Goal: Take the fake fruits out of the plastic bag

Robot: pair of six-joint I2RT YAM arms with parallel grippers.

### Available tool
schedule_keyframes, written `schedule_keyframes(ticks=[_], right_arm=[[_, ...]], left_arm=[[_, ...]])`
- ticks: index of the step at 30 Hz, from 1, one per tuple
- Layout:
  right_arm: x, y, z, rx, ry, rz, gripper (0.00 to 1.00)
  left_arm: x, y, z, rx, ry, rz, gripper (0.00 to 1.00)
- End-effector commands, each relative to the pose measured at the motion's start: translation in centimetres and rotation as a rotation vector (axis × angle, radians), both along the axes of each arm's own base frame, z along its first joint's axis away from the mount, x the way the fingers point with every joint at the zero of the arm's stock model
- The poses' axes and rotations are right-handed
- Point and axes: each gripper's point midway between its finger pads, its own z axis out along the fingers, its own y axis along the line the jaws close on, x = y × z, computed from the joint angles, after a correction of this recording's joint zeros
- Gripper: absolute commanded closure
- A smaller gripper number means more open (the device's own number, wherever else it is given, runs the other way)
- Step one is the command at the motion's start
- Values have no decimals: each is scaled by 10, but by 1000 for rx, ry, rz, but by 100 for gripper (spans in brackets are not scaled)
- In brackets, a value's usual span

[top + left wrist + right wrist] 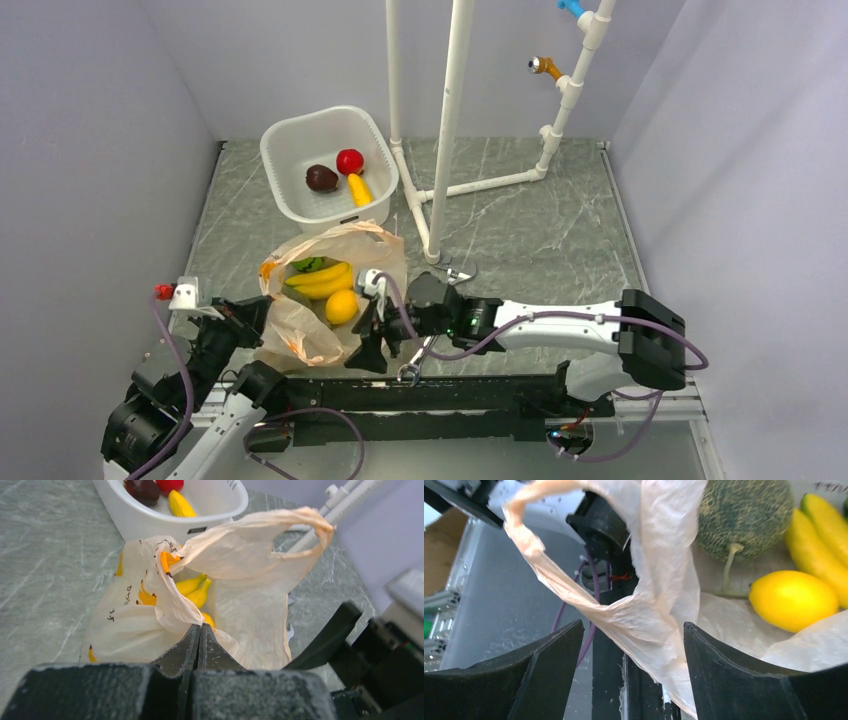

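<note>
**Left claw clamped on bag rim; right claw spread at bag mouth**

The left claw [198,639] is closed, pinching the near rim of the plastic bag [240,600]. The right claw [631,630] is spread, with a fold of the bag's edge between its fingers, ungripped. The bag lies open-mouthed on the grey marbled table [520,220], just beside the white tub [285,165]. Wrenches and the white pipe frame are to its right. Inside lie the banana bunch [322,281], the yellow-orange ball [342,306] and the dull green netted piece [744,515].

A robotics lab test cell is indicated by plain partition walls [90,150] closed around a marbled table [520,230] and a white pipe frame [448,120].
</note>
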Motion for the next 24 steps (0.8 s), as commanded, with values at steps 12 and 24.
schedule_keyframes(ticks=[12, 24], right_arm=[[104, 26, 37, 0, 37, -467, 51], [167, 63, -50, -144, 132, -672, 69]], left_arm=[[-6, -15, -17, -58, 85, -62, 100], [0, -13, -20, -58, 87, -31, 100]])
